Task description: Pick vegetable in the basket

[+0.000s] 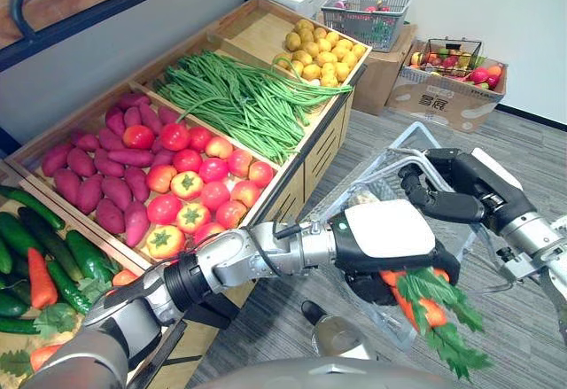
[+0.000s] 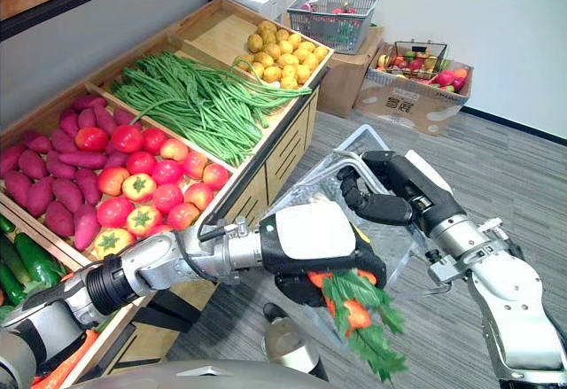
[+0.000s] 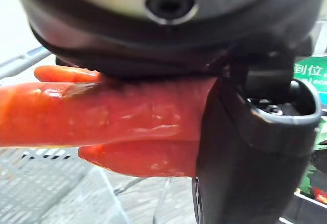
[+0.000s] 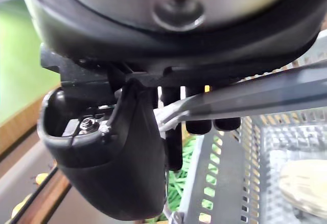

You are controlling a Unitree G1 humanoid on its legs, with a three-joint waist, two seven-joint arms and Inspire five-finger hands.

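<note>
Gripping a bunch of carrots (image 3: 102,117) in curled fingers, the left hand (image 1: 390,229) hangs just above the plastic basket (image 4: 225,183), whose handle (image 4: 255,99) the right hand (image 1: 452,196) clasps close beside it.

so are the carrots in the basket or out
Out: the left hand grips the carrots over the near edge of the basket, which the right hand holds.

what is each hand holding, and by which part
The left hand grips the carrots by their orange roots; the right hand is curled round the handle of the basket.
</note>
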